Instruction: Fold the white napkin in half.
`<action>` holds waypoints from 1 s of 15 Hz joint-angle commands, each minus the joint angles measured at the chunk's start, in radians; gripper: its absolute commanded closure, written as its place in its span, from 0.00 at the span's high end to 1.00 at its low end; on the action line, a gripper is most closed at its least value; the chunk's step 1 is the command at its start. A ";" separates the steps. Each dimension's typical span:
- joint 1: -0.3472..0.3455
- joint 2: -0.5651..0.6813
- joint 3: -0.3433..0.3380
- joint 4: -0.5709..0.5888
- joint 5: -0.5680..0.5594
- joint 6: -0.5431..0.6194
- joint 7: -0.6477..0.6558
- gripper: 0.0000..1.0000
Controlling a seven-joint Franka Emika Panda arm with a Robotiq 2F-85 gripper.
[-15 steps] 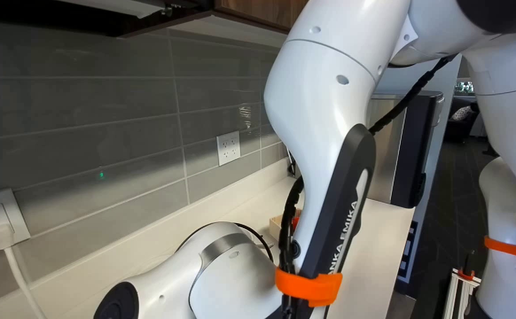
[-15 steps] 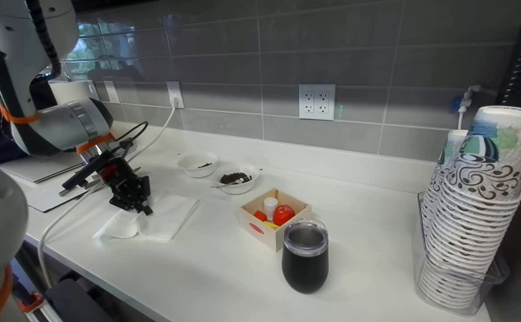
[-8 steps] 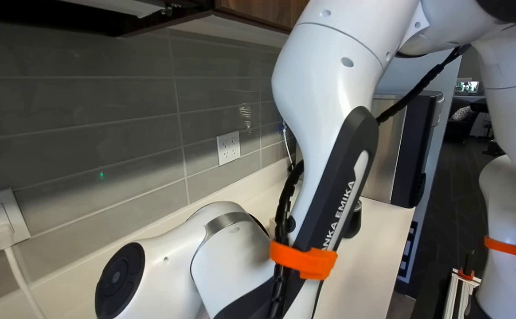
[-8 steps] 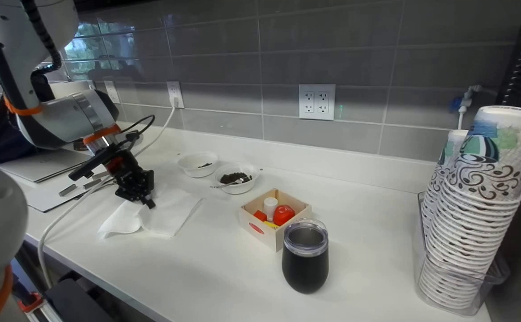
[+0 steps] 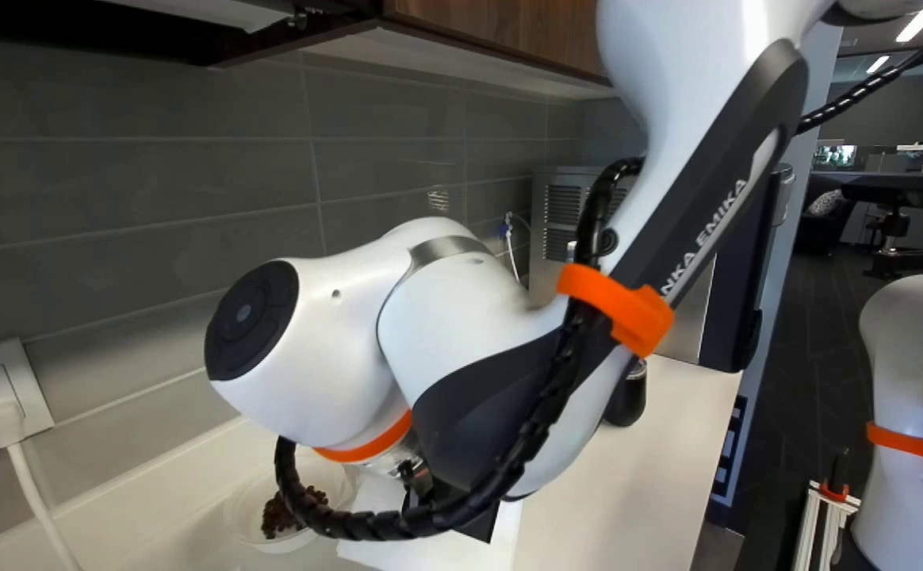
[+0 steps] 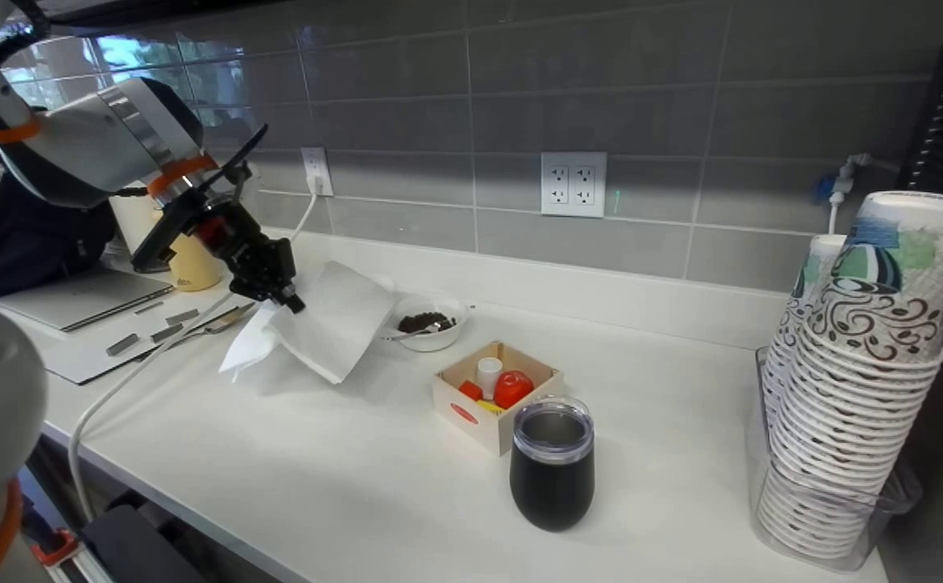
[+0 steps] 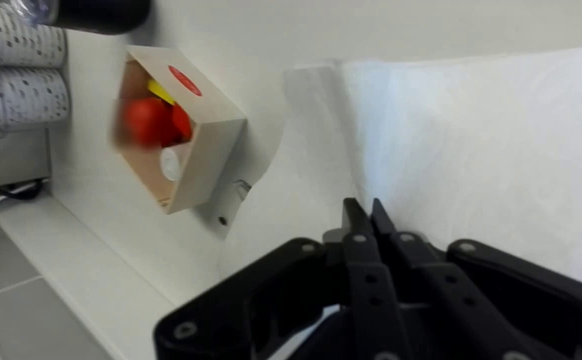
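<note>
Thin and creased, the plain white napkin (image 6: 350,316) hung slanting over the white table (image 6: 407,502) — black jointed fingers (image 7: 361,255) pinched together on it. Open room lay toward the table's front edge.

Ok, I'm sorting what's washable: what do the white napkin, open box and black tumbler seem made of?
White napkin: probably paper, matte; thin, soft folds, no weave visible.
Open box: likely wood, matte; pale tan, thin flat panels.
Black tumbler: perhaps satin-coated metal; evenly dark body. Its clear rim looks like glossy plastic.
</note>
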 commanded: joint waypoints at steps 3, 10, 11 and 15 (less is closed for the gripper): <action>-0.004 -0.060 0.058 -0.070 -0.125 -0.234 0.195 0.01; -0.004 0.180 0.072 -0.048 -0.249 -0.282 0.285 0.01; -0.015 0.181 0.073 -0.050 -0.233 -0.214 0.252 0.01; -0.045 0.102 0.082 -0.073 -0.190 0.025 0.133 0.01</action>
